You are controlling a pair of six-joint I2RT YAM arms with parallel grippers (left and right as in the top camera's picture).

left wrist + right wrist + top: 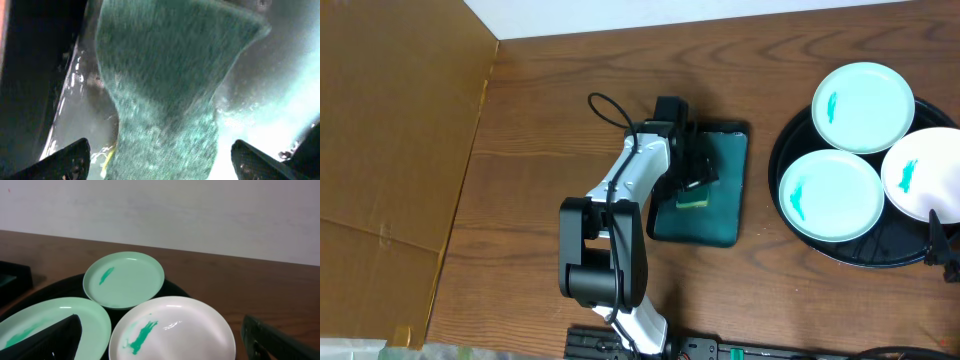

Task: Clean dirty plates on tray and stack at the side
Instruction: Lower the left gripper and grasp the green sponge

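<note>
Our left hand (pixel 160 152) hangs over the teal tray (pixel 720 215) at frame centre, its fingers spread wide on either side of a green sponge (pixel 165 100). At the right edge, three turquoise-smeared plates (pixel 863 107) (pixel 830 195) (pixel 925 172) lie on the black tray (pixel 885 252). Our right hand (pixel 162 332) is beside them, fingers apart.

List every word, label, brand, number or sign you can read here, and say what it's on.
None. No view shows readable text: the plates, black tray, teal tray, sponge and cardboard bear no lettering.
</note>
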